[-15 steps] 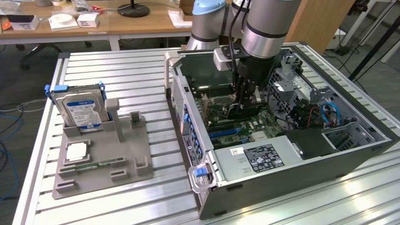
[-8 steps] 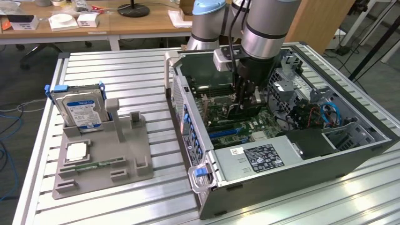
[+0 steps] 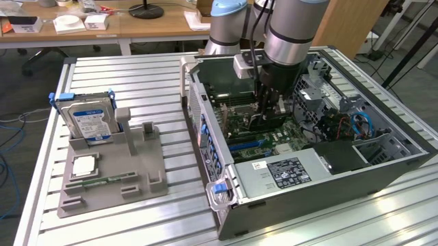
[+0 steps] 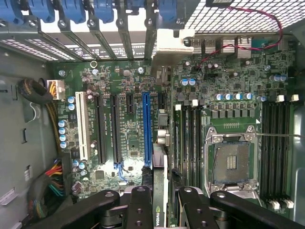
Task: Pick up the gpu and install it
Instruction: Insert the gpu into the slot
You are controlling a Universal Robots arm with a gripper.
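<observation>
1. Inside the open computer case, in the exterior view, the gripper is lowered over the motherboard.
2. The jaws are clenched on the gpu, which stands on edge between the fingers, just above the board.
3. The case lies on its side on a slatted aluminium table, toward the exterior view's right.
4. A grey parts holder sits on the table toward the exterior view's left, well apart from the case.
5. A hard drive with a blue-white label stands upright in the holder's rear slot.
6. A memory stick stands on its long edge near the holder's front edge, with a processor chip just behind it.
7. Wooden desks stand beyond the table.
8. On the wrist view, the gripper holds the card edge-on between its black fingers.
9. The card's green edge and black face with a logo are visible between the fingers.
10. The card hangs beside the blue expansion slot; whether it touches the board cannot be determined.
11. An open processor socket lies near the memory slots.
</observation>
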